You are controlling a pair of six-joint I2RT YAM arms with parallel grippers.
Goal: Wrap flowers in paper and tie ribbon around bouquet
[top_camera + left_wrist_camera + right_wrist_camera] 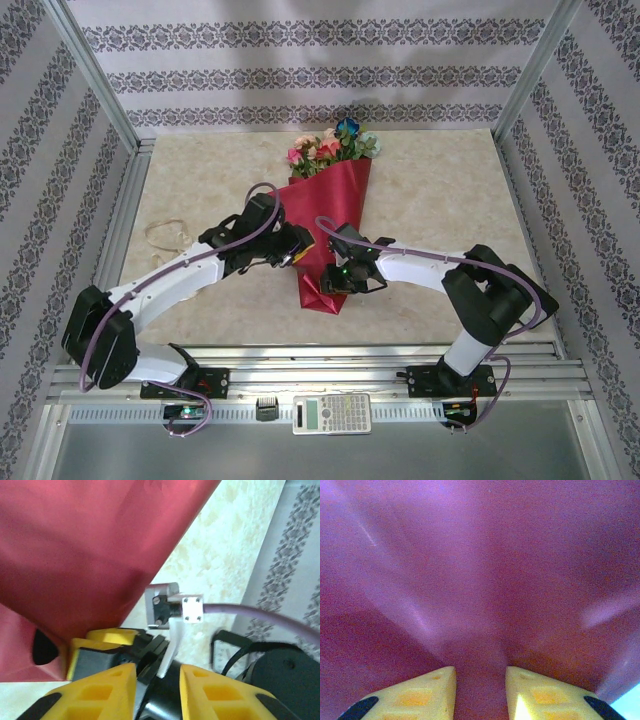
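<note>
Securing the paper cone (pixel 335 200)
Left pincer (pixel 157 672) released, right pincer (pixel 480 672) grip unclear; we should pinch its overlap firmly.

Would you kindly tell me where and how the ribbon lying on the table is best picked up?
Probably at an outer bend of the ribbon, coming straight down with the jaws set across the strand. It lies limp and flat in loose loops on the table, left of the left arm, so a sideways approach would likely just push it along.
</note>
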